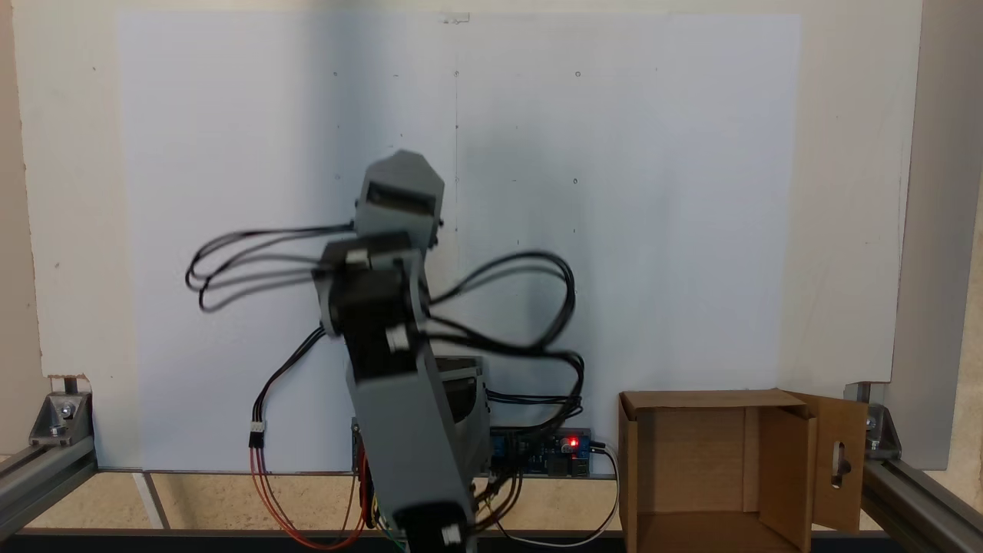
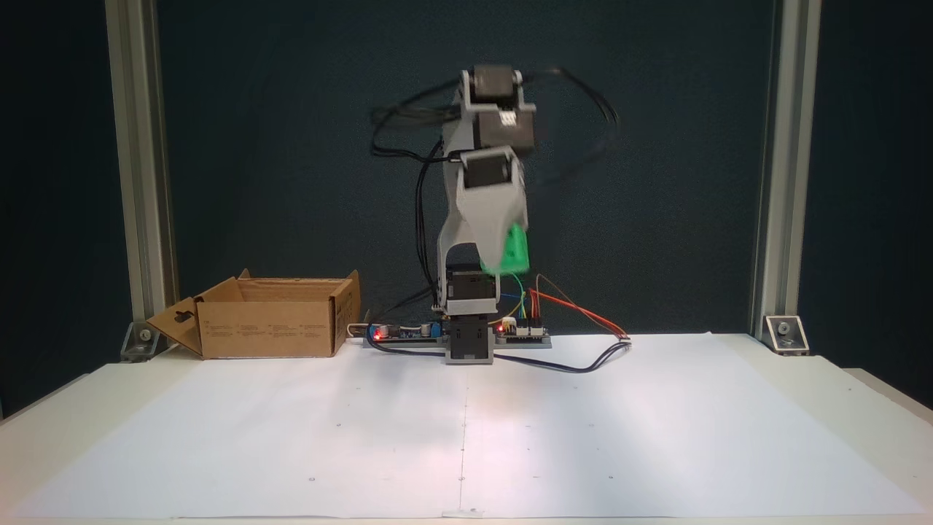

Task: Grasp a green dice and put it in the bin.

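One green dice [image 2: 512, 250] is seen blurred — pinched in the gripper [image 2: 506, 255], raised above the arm's base. A slow swing left, in that fixed view, is advised until the bin [image 2: 270, 328] lies beneath. Being a cube, no long axis is had; its facing cannot be told.

My arm [image 2: 481, 182] is folded high above my base [image 2: 470, 343], elbow at the top and forearm hanging back down, blurred with motion. My gripper [image 2: 506, 251] points downward, well off the tabletop; its jaws are closed on the green dice.
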You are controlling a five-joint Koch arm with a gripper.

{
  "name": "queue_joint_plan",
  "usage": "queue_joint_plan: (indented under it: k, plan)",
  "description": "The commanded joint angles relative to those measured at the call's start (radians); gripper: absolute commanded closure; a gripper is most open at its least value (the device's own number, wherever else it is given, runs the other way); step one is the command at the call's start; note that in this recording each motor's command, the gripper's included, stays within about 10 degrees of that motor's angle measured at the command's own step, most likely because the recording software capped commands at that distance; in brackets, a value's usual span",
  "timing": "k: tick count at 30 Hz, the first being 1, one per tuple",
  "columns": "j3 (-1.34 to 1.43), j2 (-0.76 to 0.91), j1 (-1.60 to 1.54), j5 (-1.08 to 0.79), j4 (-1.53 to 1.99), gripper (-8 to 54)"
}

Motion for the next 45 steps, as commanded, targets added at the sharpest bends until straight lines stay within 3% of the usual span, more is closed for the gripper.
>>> queue_joint_plan:
  k: [1,6,15,25,29,38,43,45]
  plan:
    - [-0.020,0.041,0.028,0.060,0.020,33.3]
    - [-0.020,0.049,0.204,-0.040,0.049,33.3]
    - [-0.120,0.028,0.828,-0.398,-0.012,33.3]
    - [-0.268,-0.183,1.621,-0.801,-0.094,33.3]
    - [-0.268,-0.272,1.884,-0.856,-0.149,33.3]
    - [-0.267,-0.500,2.059,-0.999,-0.147,33.3]
    - [-0.268,-0.529,2.051,-1.000,-0.196,33.3]
    - [-0.267,-0.551,2.049,-0.997,-0.201,15.5]
